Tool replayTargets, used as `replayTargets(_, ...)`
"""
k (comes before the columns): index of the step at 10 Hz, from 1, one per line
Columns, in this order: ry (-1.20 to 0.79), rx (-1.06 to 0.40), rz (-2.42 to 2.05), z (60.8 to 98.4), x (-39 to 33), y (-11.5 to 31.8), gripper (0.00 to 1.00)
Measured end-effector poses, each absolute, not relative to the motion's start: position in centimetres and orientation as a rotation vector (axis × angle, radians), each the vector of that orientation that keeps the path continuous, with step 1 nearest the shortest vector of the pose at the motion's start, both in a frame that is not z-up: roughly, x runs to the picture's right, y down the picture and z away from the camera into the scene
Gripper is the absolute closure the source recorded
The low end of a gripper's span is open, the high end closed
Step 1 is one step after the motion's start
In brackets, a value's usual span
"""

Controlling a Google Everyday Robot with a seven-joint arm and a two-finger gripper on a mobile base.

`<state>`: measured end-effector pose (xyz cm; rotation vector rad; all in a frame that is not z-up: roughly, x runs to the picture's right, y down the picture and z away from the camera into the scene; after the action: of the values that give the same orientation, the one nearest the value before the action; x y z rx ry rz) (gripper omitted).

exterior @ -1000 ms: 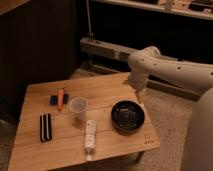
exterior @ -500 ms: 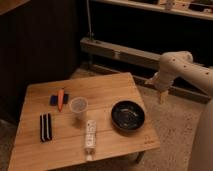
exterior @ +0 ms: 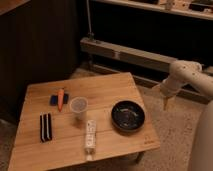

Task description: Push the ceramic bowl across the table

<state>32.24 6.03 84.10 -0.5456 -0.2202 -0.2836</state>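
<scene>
Table [exterior: 110,90], ceramic bowl [exterior: 128,115], clear cup [exterior: 78,108], orange stick [exterior: 61,98], black bars [exterior: 46,126], white tube [exterior: 90,136], gripper [exterior: 165,104] beyond bowl-side edge

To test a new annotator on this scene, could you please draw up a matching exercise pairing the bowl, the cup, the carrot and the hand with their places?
Things:
1. bowl
2. cup
3. carrot
4. hand

Places (sides as seen in the picture):
A. beyond the right edge of the table, not over its top
B. lying on a blue pad, in the left part of the top
C. near the middle of the top
D. on the right part of the top, toward the front

Pairs: 1-D, 2-C, 3-B, 4-A.
</scene>
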Motion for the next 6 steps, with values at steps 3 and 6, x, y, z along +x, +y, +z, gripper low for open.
replayTargets(3, -0.245, -0.584, -0.272, 84.8, 31.3, 7.7, 0.2)
replayTargets(6, -0.278, -0.602, -0.262, 86.2, 29.9, 9.3, 0.2)
